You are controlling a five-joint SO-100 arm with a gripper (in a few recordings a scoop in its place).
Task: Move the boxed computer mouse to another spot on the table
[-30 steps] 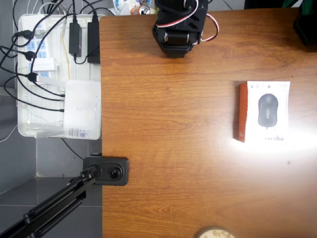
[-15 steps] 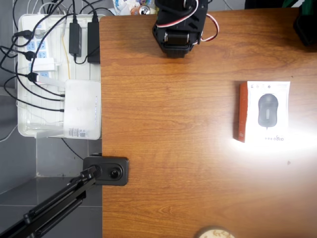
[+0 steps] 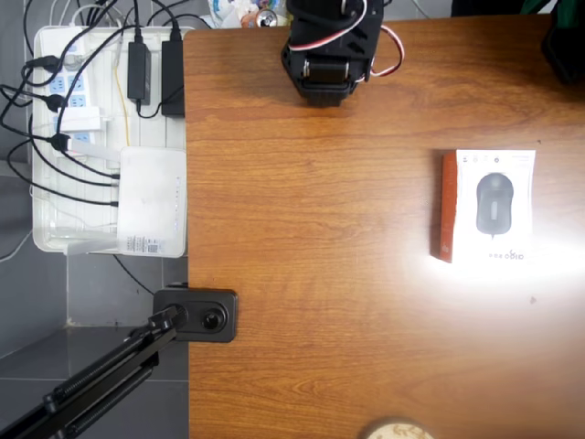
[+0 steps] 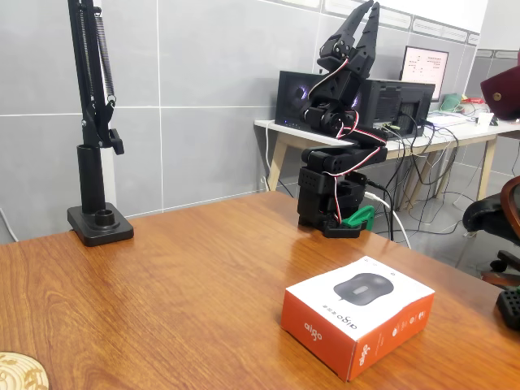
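So, change: nothing differs from the earlier overhead frame.
Box: boxed computer mouse [image 4: 357, 315] lies flat on the table [image 4: 179, 284], apart from the arm.
Writing: "aigo".
Claw: gripper [image 4: 362, 14] raised, fingers narrowly parted.

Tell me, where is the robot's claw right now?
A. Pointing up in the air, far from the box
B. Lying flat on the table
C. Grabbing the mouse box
A. In the fixed view the gripper points up above the arm's base, while the boxed computer mouse lies untouched on the table.
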